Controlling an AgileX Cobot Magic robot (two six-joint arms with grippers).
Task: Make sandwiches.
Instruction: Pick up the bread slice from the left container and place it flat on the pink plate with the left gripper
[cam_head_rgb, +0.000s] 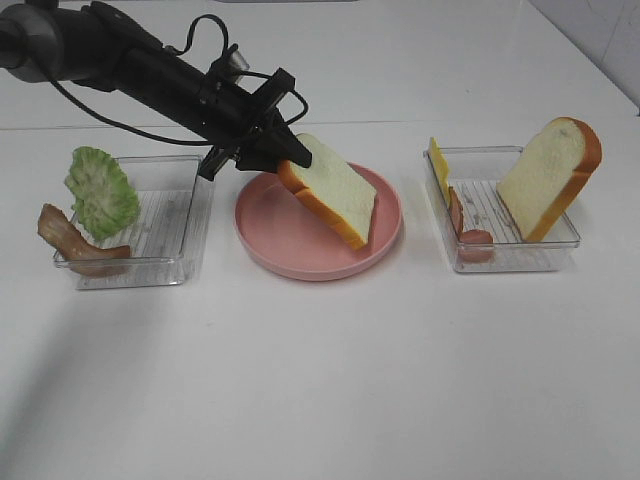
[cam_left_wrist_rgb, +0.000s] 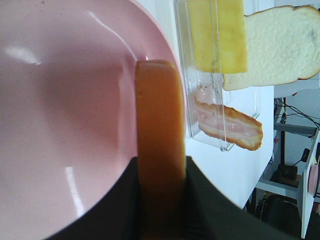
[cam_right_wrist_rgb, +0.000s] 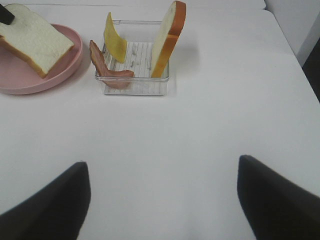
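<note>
My left claw (cam_head_rgb: 292, 153) pinches the bread slice (cam_head_rgb: 338, 190) by its crust edge; it seems light, spongy, squashable; my right claw (cam_right_wrist_rgb: 161, 165) gapes wide, empty

The high view is bright and evenly lit from above, with the table (cam_head_rgb: 320, 380) near white and a little washed out. Shadows are soft. Thin ones hug the lower rim of the plate (cam_head_rgb: 300, 270) and the trays (cam_head_rgb: 130, 273), and a faint grey smear crosses the lower left of the frame. Detail is slightly soft throughout.

In the left wrist view the plate carries white glare patches and a streak. The bread (cam_left_wrist_rgb: 160, 130) sits too close to the lens and blurs. The left fingers (cam_left_wrist_rgb: 110, 215) are black and without detail, and the far background is darker but still visible.

In the right wrist view the right fingers (cam_right_wrist_rgb: 47, 205) are dark, fuzzy shapes. The distant tray is sharp, and the table greys toward the lens.
</note>
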